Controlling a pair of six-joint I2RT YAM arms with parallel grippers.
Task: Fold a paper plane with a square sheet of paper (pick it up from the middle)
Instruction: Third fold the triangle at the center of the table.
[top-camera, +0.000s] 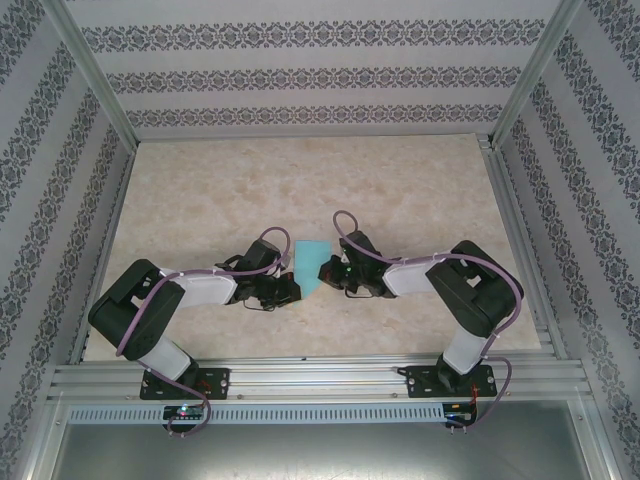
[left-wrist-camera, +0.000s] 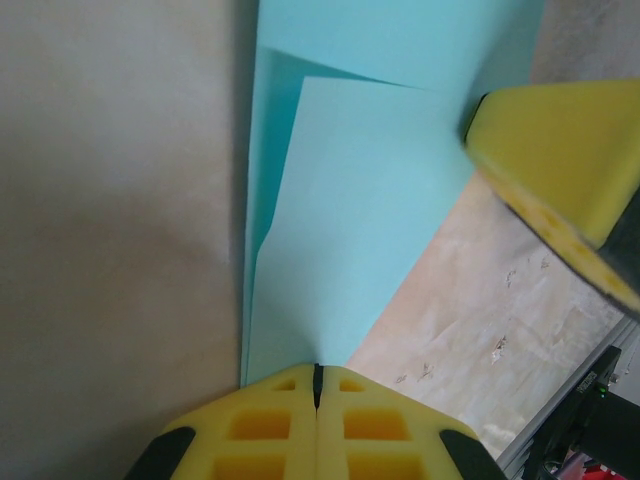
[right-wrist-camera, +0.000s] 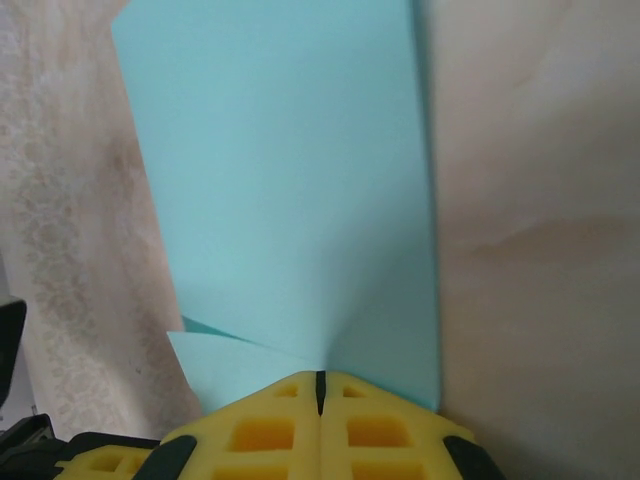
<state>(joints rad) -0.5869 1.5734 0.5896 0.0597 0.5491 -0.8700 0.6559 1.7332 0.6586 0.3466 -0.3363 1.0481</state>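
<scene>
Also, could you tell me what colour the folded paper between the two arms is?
The paper is plain turquoise-cyan, unmarked; the right wrist view shows it best.

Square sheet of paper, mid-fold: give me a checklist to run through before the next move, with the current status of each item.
1. Left fingers shut on the square sheet of paper: ok.
2. Right fingers shut on its other side: ok.
3. Sheet well inside the edges of the table: ok.
4. Folded layers' edges aligned: not ok, skewed in the left wrist view.
5. Crease pressed sharp: cannot tell.
</scene>
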